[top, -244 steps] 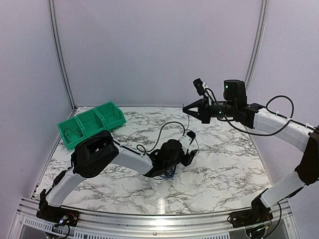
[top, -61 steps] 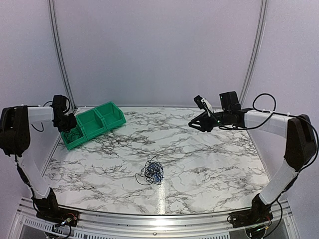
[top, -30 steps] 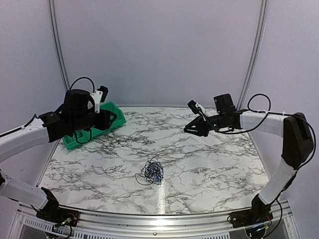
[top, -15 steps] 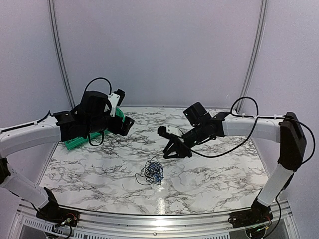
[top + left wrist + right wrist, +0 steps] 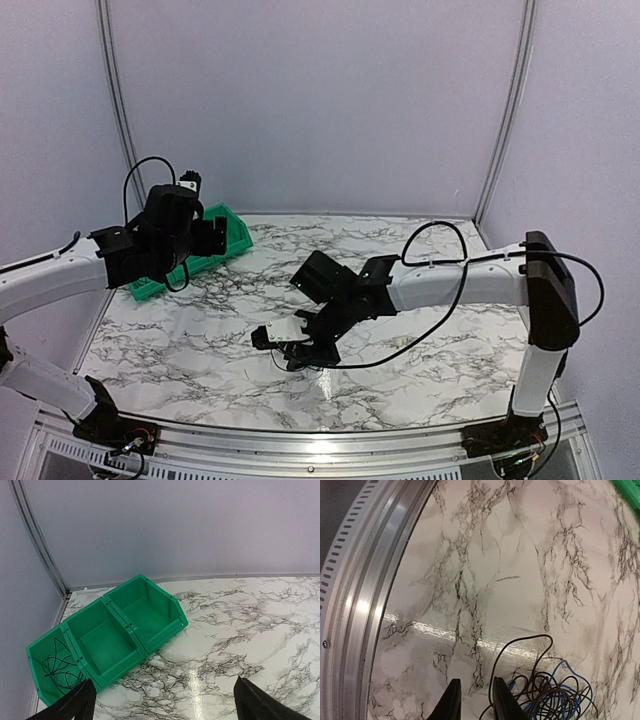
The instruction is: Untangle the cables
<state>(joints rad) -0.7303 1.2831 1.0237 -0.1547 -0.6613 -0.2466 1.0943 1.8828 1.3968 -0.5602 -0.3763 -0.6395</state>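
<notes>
Cables (image 5: 547, 700): knotted | right gripper (image 5: 476, 702): slightly parted, just beside knot | left gripper (image 5: 165, 707): spread wide, empty

Two robot arms: left arm (image 5: 40, 280), right arm (image 5: 450, 285). Two grippers: left gripper (image 5: 162, 705), right gripper (image 5: 475, 702), two fingers each. Three green bins (image 5: 131, 625), joined in one row. One loose black wire (image 5: 60, 667), coiled in the end bin. One tangle of cables (image 5: 550, 695), two colours, blue and dark; strand count can't be read. One marble table (image 5: 430, 350).
</notes>
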